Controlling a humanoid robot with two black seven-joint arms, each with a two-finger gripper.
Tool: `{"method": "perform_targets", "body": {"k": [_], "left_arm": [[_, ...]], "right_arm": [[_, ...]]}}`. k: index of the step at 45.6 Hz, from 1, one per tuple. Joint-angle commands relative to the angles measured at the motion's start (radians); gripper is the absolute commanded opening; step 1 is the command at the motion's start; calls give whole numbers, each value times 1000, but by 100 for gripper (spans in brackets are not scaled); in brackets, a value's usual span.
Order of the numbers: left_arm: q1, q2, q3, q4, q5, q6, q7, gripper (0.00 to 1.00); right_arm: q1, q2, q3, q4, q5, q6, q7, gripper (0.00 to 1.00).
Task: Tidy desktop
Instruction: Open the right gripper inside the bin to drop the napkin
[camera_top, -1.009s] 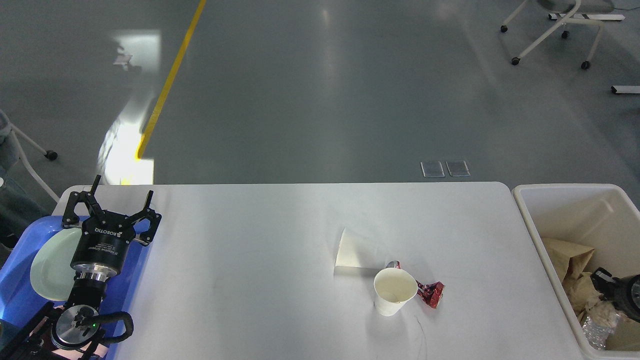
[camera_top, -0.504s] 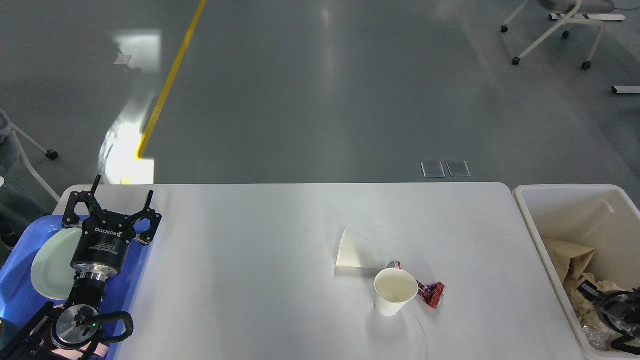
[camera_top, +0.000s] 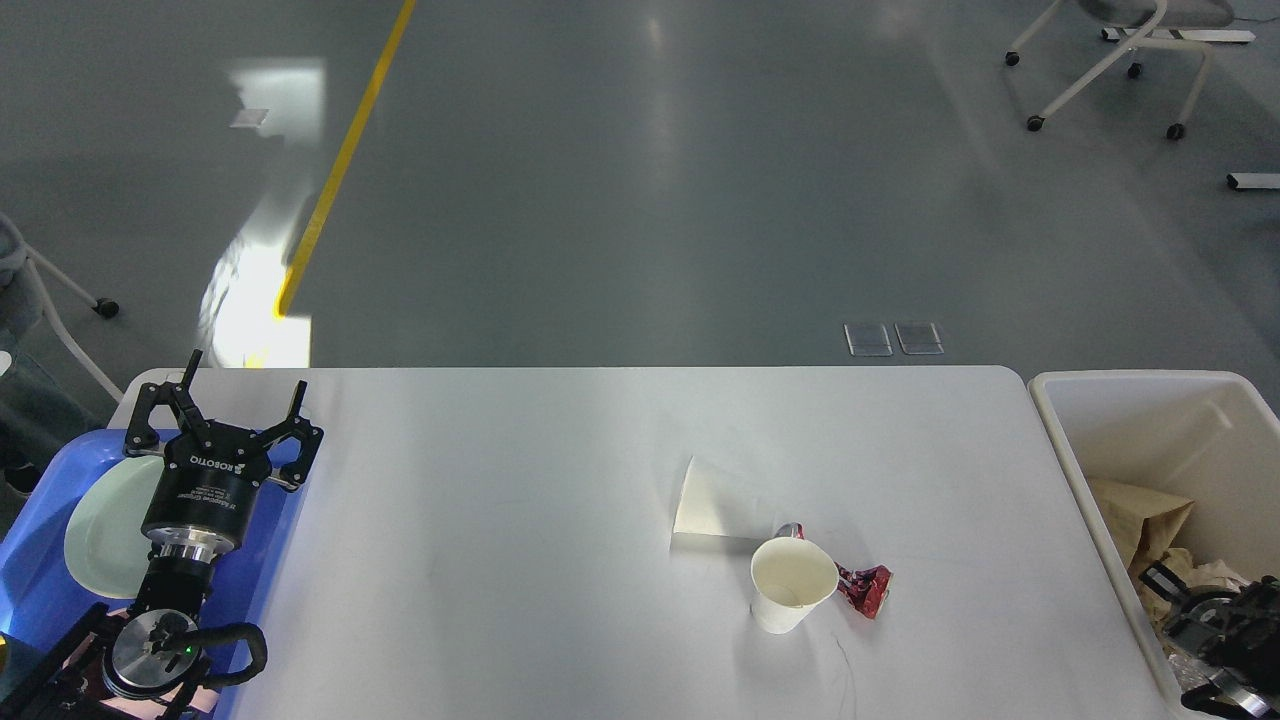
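From the head view, the desktop (camera_top: 520, 520) spread across the lower half of the picture, its far edge against the grey floor and its right end just beside the cream bin (camera_top: 1075, 440). Near the middle-right of it stood a white paper cup (camera_top: 792, 585), upright, with a crumpled red wrapper (camera_top: 865, 588) touching or just beside its right flank and a folded white paper (camera_top: 705, 500) lying just behind it to the left. The left gripper (camera_top: 222, 405) hung over the blue tray (camera_top: 30, 590) at the table's left end, jaws spread wide and holding nothing; a pale green plate (camera_top: 105, 540) lay in the tray beside it. The right gripper (camera_top: 1215, 640) sat low inside the bin among brown paper (camera_top: 1150, 510), dark and partly cut off at the frame edge, so whether its jaws were parted could not be told. The step in hand looked like clearing the rest of the litter into the bin with the right arm. To do it well, the arm would best lift clear of the bin wall first, then take the wrapper from the side away from the cup, so the light cup would not be knocked over, and pinch the cup by its rim afterwards.
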Motion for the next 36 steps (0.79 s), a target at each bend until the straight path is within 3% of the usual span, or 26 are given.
{"method": "perform_targets", "body": {"k": [1,2,3,36], "left_arm": [[0,0,0,0,0,0,0,97],[0,0,0,0,0,0,0,97],[0,0,0,0,0,-1,0,97],[0,0,0,0,0,-1,0,97]], "right_arm": [[1,-3,-1,-3,1,-24,1,64],[1,-4,0,-3,2,-36,1,90],[3,-4,0,-3,2,-48,1,100],[17,-9,-1,14,-17,-64,3,100]]}}
